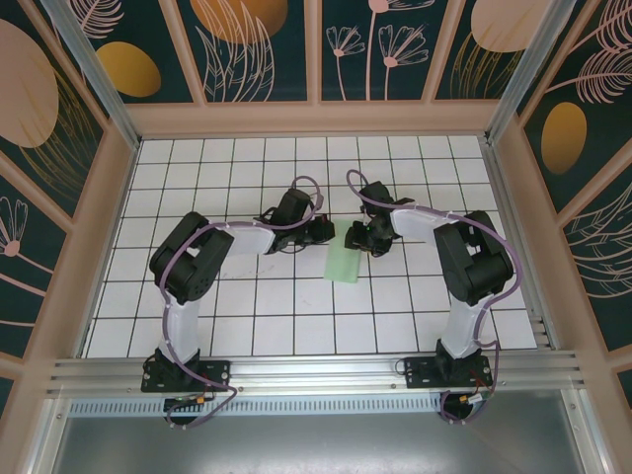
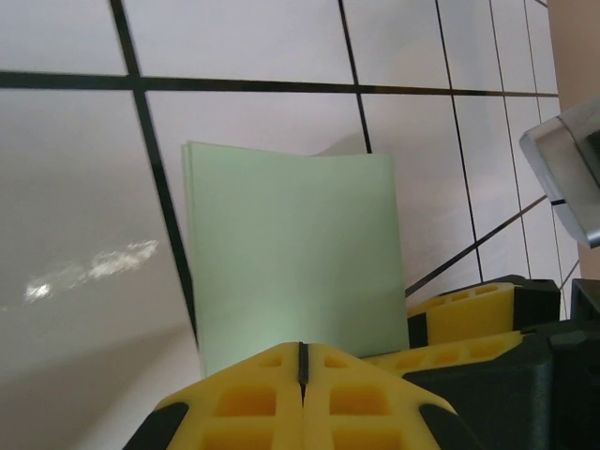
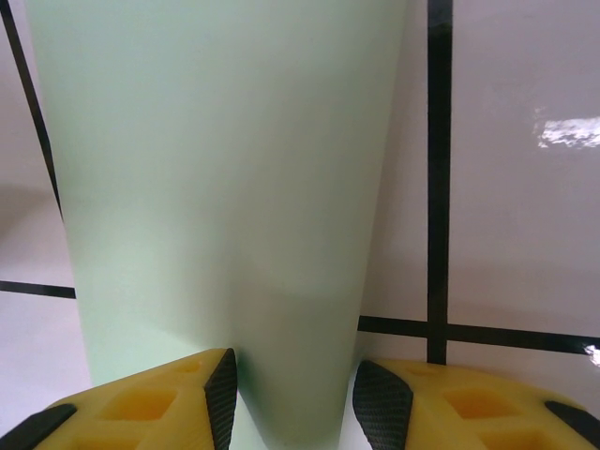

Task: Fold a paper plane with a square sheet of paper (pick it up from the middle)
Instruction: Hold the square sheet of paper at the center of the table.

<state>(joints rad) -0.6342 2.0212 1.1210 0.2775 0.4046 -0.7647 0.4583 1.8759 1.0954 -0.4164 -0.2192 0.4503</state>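
Likely nothing in left hand (image 2: 302,354)

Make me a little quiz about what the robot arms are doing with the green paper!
1. True or false: the left gripper is wide open.
2. What colour are the grid lines on the table? A) red B) black C) blue
3. Fill in: the green paper sheet passes between the right gripper and its two yellow ____.
Key: 1 false, its jaws are shut on nothing; 2 B; 3 fingers.
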